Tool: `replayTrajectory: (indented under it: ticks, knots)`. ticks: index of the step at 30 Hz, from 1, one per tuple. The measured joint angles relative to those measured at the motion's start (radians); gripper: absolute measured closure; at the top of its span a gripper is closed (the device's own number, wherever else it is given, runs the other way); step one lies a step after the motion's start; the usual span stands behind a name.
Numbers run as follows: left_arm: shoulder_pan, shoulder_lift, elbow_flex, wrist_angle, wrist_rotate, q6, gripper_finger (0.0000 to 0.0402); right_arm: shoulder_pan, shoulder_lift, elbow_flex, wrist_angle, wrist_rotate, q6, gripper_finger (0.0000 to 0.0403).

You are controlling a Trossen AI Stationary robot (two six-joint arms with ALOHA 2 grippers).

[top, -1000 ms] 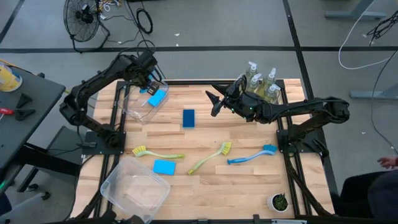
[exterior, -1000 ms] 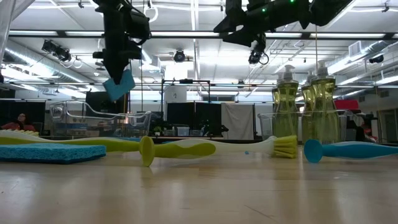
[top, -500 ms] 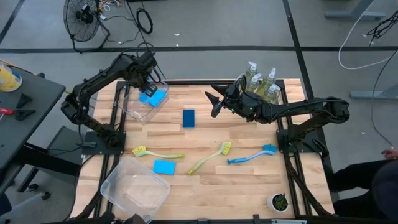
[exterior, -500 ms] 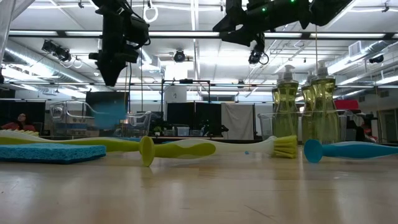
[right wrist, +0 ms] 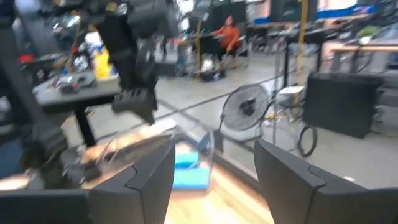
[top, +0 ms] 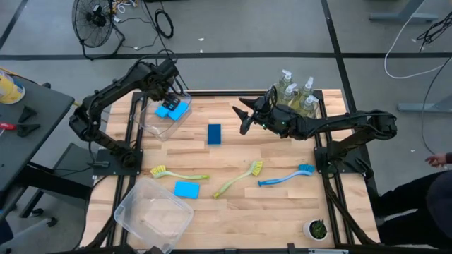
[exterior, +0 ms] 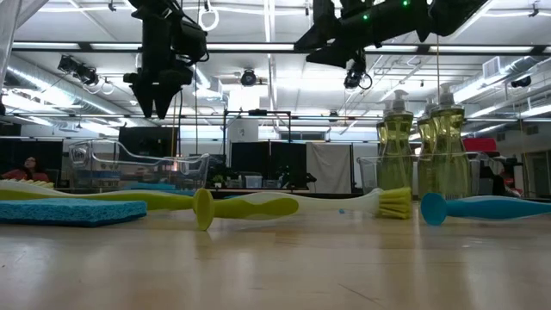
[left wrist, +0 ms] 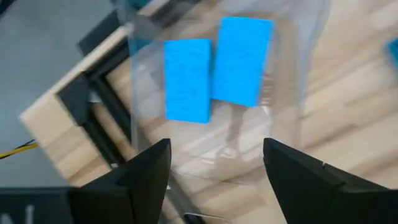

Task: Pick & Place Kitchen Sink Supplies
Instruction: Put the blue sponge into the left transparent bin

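- My left gripper (top: 164, 98) hangs above the clear bin (top: 150, 121) at the far left of the table, fingers spread wide with nothing between them.
- Two blue sponges (left wrist: 186, 79) lie side by side and touching on that bin's floor, seen through the gap in the left wrist view.
- My right gripper (top: 245, 116) is raised over the far middle of the table, fingers parted and empty, near the soap bottles (top: 296, 92).
- Four soap bottles stand together at the far right, apparently inside a clear container; I cannot confirm its rim.
- Loose on the table: a third sponge (top: 214, 133) in the middle, a fourth sponge (top: 186, 189) nearer, left of centre.
- Three brushes lie in the near half: a yellow-green brush (top: 177, 173) at left, a second yellow-green brush (top: 239, 178) in the middle, a blue brush (top: 285, 177) at right.
- A second clear bin (top: 152, 214) sits at the near left corner; it looks empty.
- Judgement: sponge sorting is part done, with two binned and two outstanding.
- Next move: the left gripper should clear the bin wall, travel to the middle sponge and descend squarely over it with fingers wide.
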Motion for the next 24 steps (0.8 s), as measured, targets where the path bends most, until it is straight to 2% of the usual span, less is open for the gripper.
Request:
replayTrajectory:
  ticks: [5,9,18,24]
  knots:
    - [-0.048,-0.024,0.001,0.001,0.057,-0.040,0.0152,-0.001,0.000,0.000,-0.101,-0.083,0.045,0.0183]
    - [-0.104,-0.048,0.002,0.037,0.109,-0.084,0.0158,0.000,0.000,0.000,-0.190,-0.090,0.100,0.0183]
    - [-0.281,-0.052,0.002,0.270,0.332,-0.217,0.0159,0.000,0.000,0.000,-0.243,-0.147,0.105,0.0183]
    - [-0.375,-0.045,0.001,0.382,0.334,-0.353,0.0159,0.000,0.000,0.000,-0.244,-0.160,0.105,0.0183]
